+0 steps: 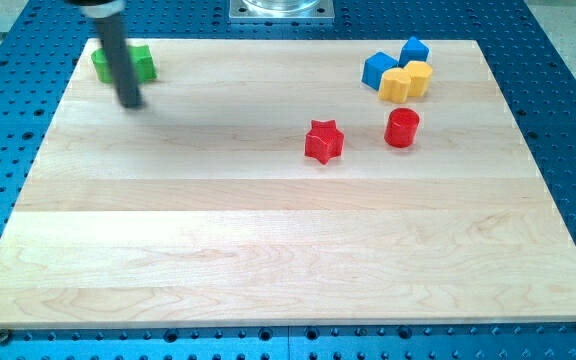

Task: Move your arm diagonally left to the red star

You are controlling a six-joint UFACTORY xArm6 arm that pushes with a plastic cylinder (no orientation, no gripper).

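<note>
While my tip point(131, 102) rests near the board's top-left corner, the red star point(323, 141) sits well apart toward the view's right.
With no fingers to open or close, the rod stands just beside the green block point(144, 63); blue blocks point(378, 69), yellow blocks point(406, 81) and a red cylinder point(402, 128) cluster top right.

No text, label, brand, number or sign can be read anywhere in this view, neither on the blocks nor on the surface beneath them.
</note>
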